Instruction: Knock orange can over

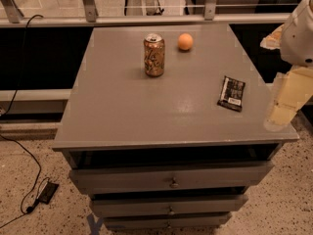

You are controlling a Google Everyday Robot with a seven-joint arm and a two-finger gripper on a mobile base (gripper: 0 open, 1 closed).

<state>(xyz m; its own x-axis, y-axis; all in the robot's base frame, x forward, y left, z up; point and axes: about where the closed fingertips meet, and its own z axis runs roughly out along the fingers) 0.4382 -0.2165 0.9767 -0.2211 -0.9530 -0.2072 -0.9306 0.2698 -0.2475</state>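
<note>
The orange can (154, 55) stands upright on the grey cabinet top (127, 106), toward the back and a little left of the middle. It is orange-gold with pale lettering and a silver top. My gripper (283, 99) hangs at the far right of the view, over the cabinet's right edge, well apart from the can. The white arm rises above it at the upper right.
A small round orange fruit (185, 41) lies just right of and behind the can. A flat black snack packet (232, 93) lies near the right edge, close to the gripper. Drawers (171, 178) are below the top. A metal rail (146, 18) runs behind. Cables (29, 180) lie on the floor at left.
</note>
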